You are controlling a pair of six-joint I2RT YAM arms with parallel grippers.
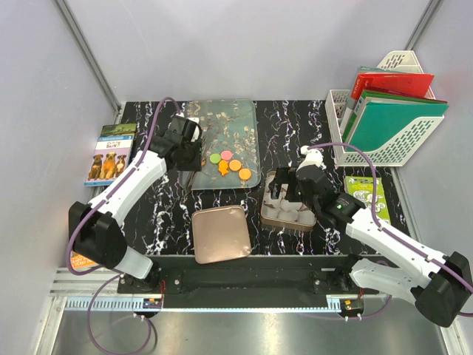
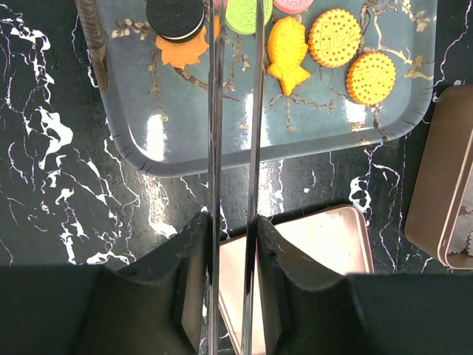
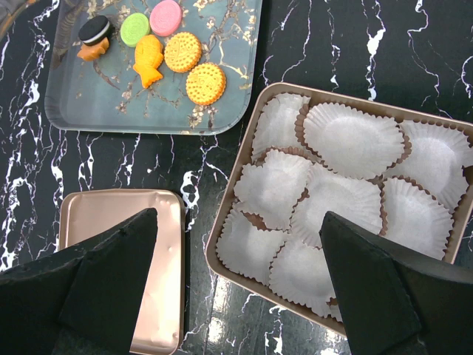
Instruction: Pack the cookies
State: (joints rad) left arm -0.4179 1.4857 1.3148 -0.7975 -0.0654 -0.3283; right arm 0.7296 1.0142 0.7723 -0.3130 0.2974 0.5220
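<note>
High rear overview, close downward wrist views, sharing tray (image 1: 229,122)

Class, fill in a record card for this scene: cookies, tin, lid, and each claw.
cookies: seven, all on the tray, none packed
tin: open, lined with empty paper cups
lid: flat on the table, beside the tin
left claw: closed on tongs that reach over the tray
right claw: open, empty, over the tin
</note>
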